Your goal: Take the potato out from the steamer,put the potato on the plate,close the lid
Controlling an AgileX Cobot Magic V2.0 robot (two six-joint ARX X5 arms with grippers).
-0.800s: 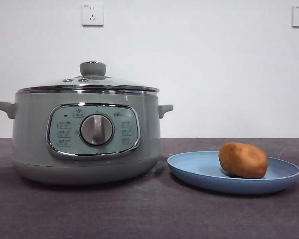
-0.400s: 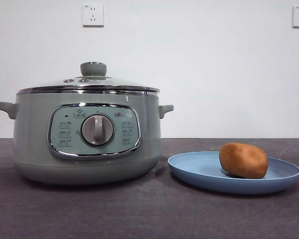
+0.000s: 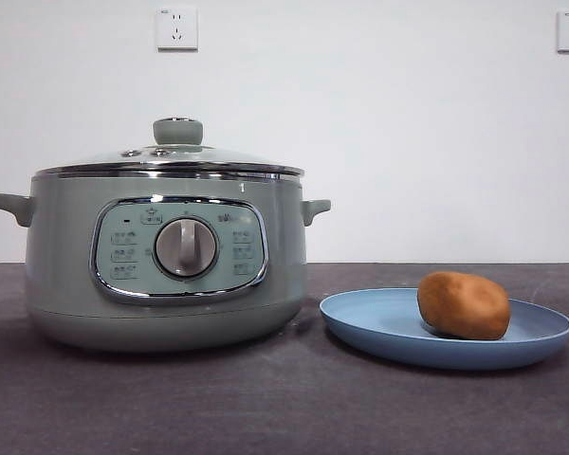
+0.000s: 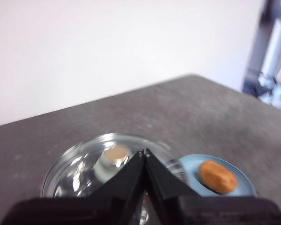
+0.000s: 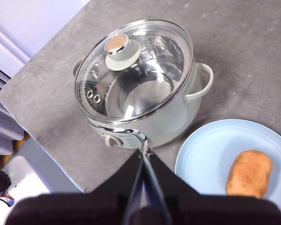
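Note:
The sage-green steamer (image 3: 166, 270) stands on the left of the table with its glass lid (image 3: 171, 156) seated on the rim, knob (image 3: 177, 131) up. To its right the orange-brown potato (image 3: 463, 305) lies on the light-blue plate (image 3: 379, 327). My left gripper (image 4: 144, 153) hangs shut high above the lid (image 4: 79, 168), holding nothing, with the potato (image 4: 217, 176) and plate (image 4: 189, 166) beyond. My right gripper (image 5: 143, 146) is shut and empty too, high over the steamer (image 5: 173, 117), lid (image 5: 136, 70), plate (image 5: 206, 150) and potato (image 5: 249, 173). Neither arm shows in the front view.
A white wall with two power sockets (image 3: 176, 28) stands behind the table. Dark grey tabletop (image 3: 294, 408) stretches in front of the steamer and plate. The table's edge and a floor area show beside the steamer in the right wrist view.

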